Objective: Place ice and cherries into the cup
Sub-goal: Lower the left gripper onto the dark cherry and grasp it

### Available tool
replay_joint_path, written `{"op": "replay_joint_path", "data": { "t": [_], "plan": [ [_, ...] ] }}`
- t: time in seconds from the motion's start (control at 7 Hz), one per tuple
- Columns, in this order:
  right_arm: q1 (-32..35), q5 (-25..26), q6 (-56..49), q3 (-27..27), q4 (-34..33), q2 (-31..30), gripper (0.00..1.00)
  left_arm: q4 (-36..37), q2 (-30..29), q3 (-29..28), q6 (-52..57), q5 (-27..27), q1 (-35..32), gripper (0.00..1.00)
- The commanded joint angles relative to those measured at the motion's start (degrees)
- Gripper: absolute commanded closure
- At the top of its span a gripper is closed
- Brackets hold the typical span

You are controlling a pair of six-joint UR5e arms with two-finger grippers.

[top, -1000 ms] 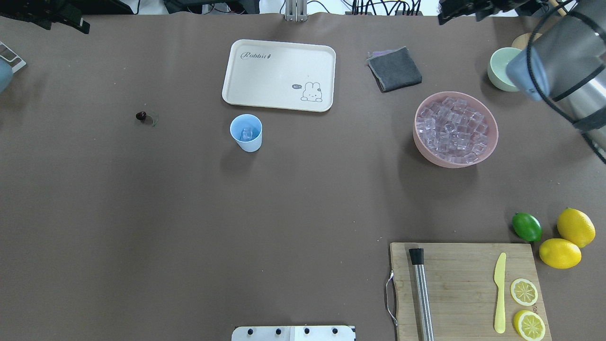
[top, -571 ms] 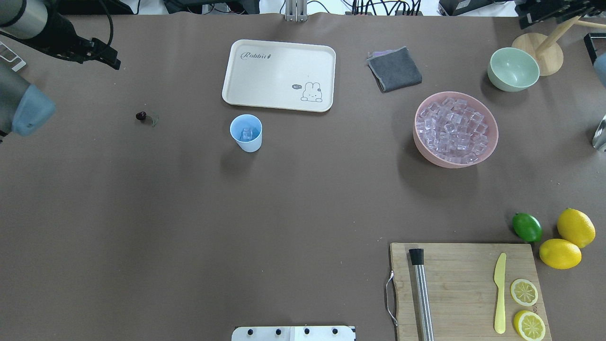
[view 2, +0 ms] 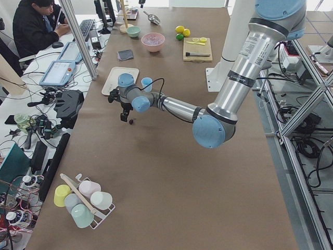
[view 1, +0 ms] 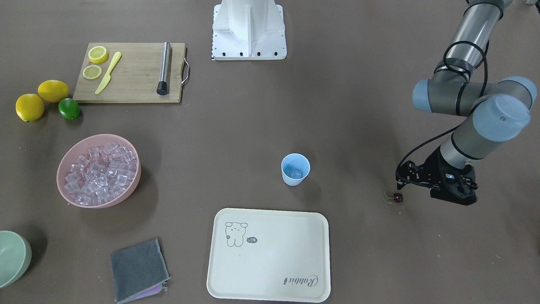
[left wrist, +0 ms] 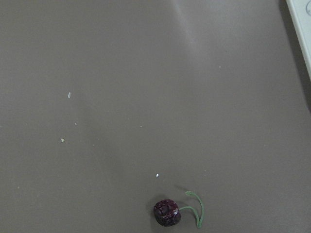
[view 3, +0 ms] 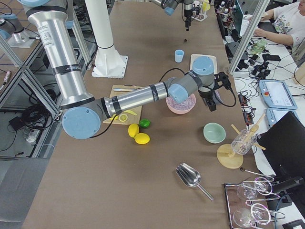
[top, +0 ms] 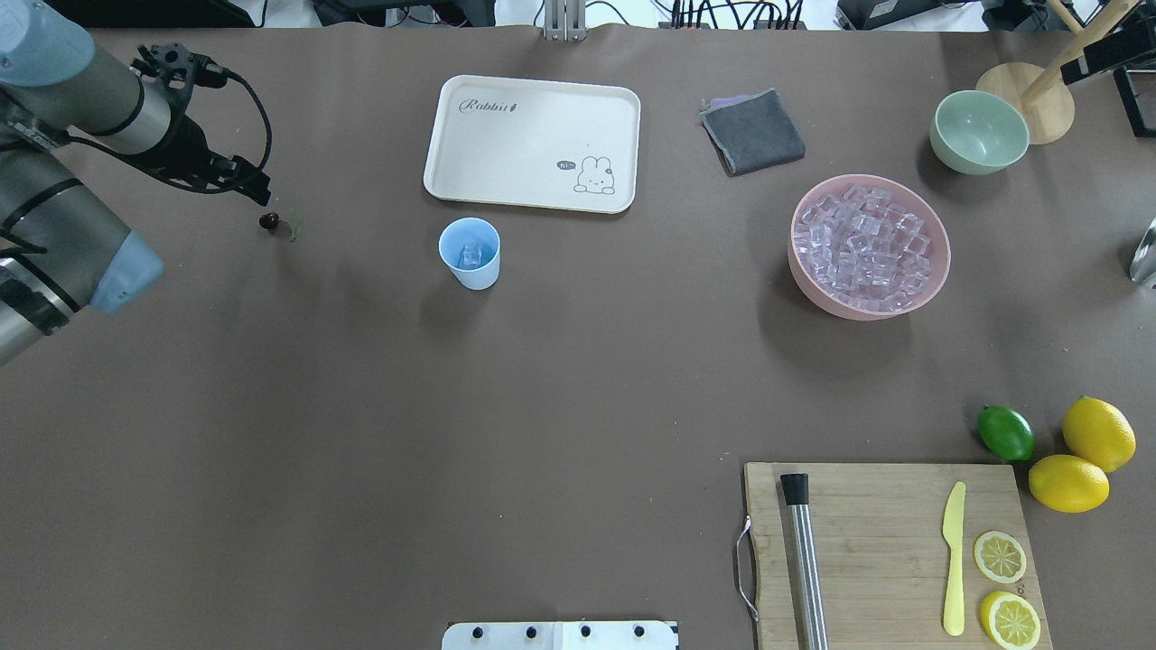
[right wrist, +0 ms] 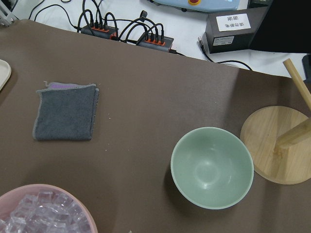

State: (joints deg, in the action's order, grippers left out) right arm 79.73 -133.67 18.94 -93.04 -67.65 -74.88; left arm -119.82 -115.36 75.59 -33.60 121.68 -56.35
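Observation:
The cherry (top: 268, 220) lies on the brown table at the far left, its green stem curling to the right. It also shows low in the left wrist view (left wrist: 167, 212). My left gripper (top: 260, 195) hangs just beyond it, close above the table (view 1: 398, 181); it is wide open. The light-blue cup (top: 470, 253) stands upright near the tray with ice (top: 469, 257) in its bottom. More ice (top: 867, 248) fills the pink bowl (top: 802, 275). My right gripper (top: 1106, 52) is at the far right edge, wide open.
A cream tray (top: 533, 143) lies behind the cup. A grey cloth (top: 754, 132), a pale green bowl (top: 980, 132) and a wooden stand (top: 1039, 104) are at the back right. A cutting board (top: 890, 551) with muddler, knife and lemon slices, a lime (top: 1005, 432) and lemons sit front right.
My left arm has swung in from the left edge until its gripper is beside the cherry. My right arm has drawn back from over the green bowl to the right edge.

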Motion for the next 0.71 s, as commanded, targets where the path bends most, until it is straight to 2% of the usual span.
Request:
{"op": "replay_joint_path", "data": {
  "t": [0.0, 0.29, 0.57],
  "plan": [
    [0.1, 0.3, 0.0, -0.9, 0.1, -0.8, 0.0, -4.7, -0.2, -4.3, -0.1, -4.2, 2.8, 0.12],
    [0.0, 0.3, 0.0, -1.1, 0.1, -1.1, 0.0, -4.6, -2.0, -4.6, -0.1, -4.2, 2.9, 0.12],
    [0.0, 0.3, 0.0, -0.7, 0.1, -1.1, 0.0, -4.6, -1.9, -4.7, 0.0, -4.2, 3.4, 0.22]
  ]
}}
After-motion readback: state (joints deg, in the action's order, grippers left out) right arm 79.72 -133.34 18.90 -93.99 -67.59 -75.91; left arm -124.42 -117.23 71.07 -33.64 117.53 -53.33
